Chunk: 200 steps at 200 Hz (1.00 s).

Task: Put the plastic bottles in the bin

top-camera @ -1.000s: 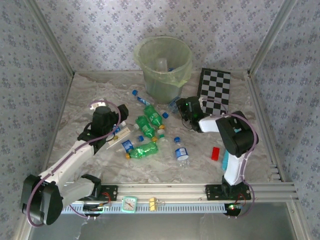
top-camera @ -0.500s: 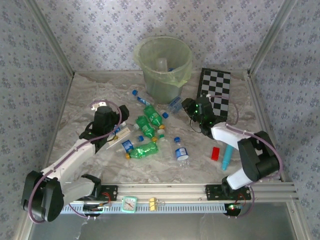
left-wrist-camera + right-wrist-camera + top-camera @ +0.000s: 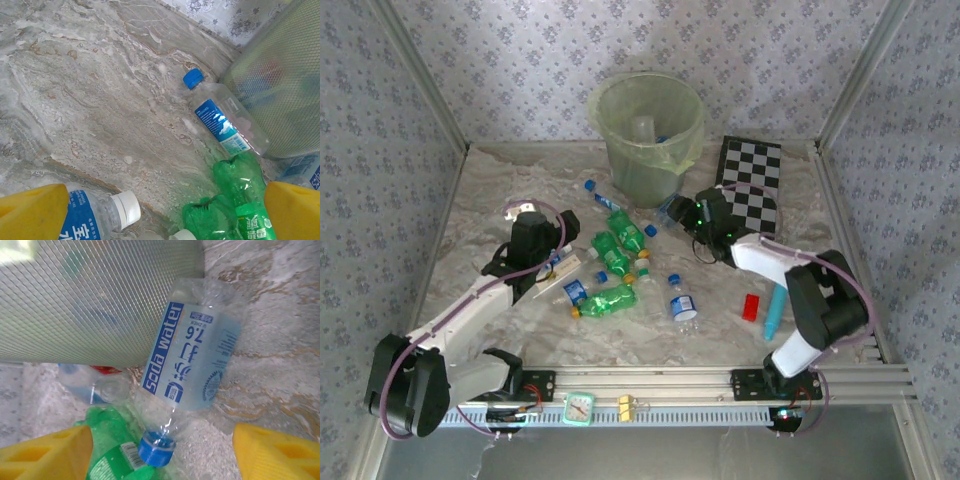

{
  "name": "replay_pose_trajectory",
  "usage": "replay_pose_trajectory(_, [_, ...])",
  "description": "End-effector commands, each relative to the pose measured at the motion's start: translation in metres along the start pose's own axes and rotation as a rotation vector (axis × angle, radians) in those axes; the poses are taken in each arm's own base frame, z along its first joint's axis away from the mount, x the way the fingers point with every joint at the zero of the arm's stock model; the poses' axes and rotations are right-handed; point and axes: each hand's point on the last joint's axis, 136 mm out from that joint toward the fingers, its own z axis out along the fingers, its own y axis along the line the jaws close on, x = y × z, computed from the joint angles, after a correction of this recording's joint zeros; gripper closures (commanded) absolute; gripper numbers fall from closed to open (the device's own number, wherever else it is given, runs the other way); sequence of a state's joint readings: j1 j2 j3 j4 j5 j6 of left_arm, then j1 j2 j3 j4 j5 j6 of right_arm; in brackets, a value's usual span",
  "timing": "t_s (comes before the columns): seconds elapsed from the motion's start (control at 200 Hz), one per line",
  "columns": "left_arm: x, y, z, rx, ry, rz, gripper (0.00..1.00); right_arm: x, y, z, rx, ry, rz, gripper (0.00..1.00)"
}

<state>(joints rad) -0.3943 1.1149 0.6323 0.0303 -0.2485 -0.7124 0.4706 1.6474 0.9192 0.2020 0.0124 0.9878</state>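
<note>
The bin point(image 3: 645, 160) stands at 12 o'clock on the table point(image 3: 510, 185). The right gripper point(image 3: 160, 455) has its fingers wide apart and holds nothing; a clear soda-water bottle point(image 3: 195, 350) lies between them, just beside the bin wall. The left gripper point(image 3: 162, 220) is also spread and empty, with a white-capped bottle point(image 3: 100, 215) near one finger. The other bottles point(image 3: 615, 270) lie at 6 o'clock from the bin.

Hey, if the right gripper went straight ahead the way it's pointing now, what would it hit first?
The right gripper would most likely meet the clear soda bottle first, lying cap-first toward it; the bin wall stands just behind. Depth is hard to judge.
</note>
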Motion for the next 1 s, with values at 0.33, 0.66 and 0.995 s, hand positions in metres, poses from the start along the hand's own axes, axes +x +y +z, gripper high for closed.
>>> replay_pose_trajectory(0.33, [-0.01,0.007,-0.008,-0.016,-0.045,0.006,0.0,0.011,-0.028,0.069,0.21,0.055,-0.003,0.14])
replay_pose_trajectory(0.66, [-0.011,0.009,-0.008,-0.018,-0.048,-0.001,0.0,0.015,-0.043,0.093,0.282,0.064,0.014,0.14])
replay_pose_trajectory(0.995, [-0.013,0.008,-0.01,-0.015,-0.053,-0.004,0.0,0.02,-0.053,0.092,0.278,0.062,0.029,0.42])
